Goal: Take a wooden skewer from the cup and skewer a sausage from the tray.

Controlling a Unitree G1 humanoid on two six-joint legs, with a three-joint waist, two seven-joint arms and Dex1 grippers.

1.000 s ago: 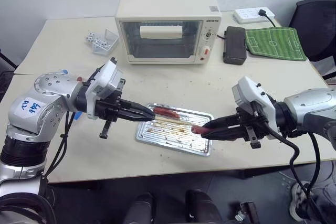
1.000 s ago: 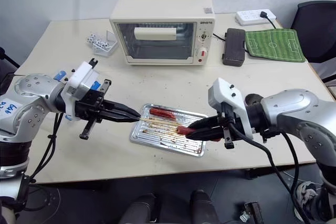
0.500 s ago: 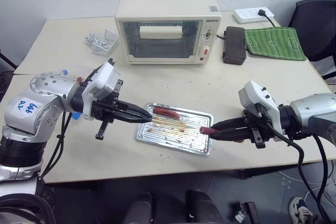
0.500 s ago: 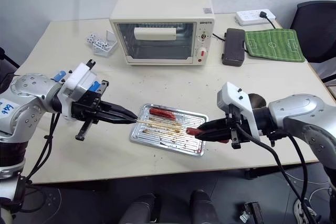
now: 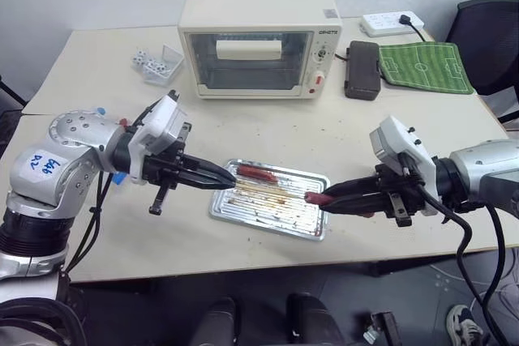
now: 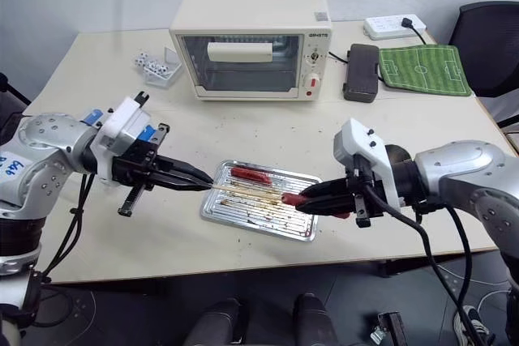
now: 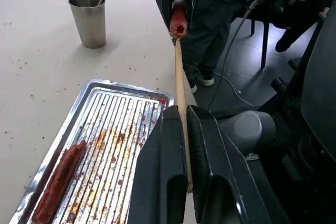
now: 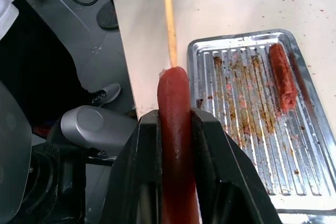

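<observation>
Worktop [image 5: 97,62]: beige | toaster oven [image 5: 258,40]: cream, rear centre | clear box of dice [image 5: 156,62]: left of oven | black case [image 5: 362,70], green pitch mat [image 5: 426,66], power strip [image 5: 392,22]: right of oven | black chair [image 5: 486,34]: far right

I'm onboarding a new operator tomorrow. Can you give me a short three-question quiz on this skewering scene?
1. True or false: the left gripper is shut on the wooden skewer.
2. What does the right gripper hold? A) toaster oven B) sausage C) cup
3. How many sausages lie in the tray?

Key:
1. True.
2. B, the sausage, its end facing the skewer's tip.
3. One, the second sausage, near the tray's far edge.
</observation>
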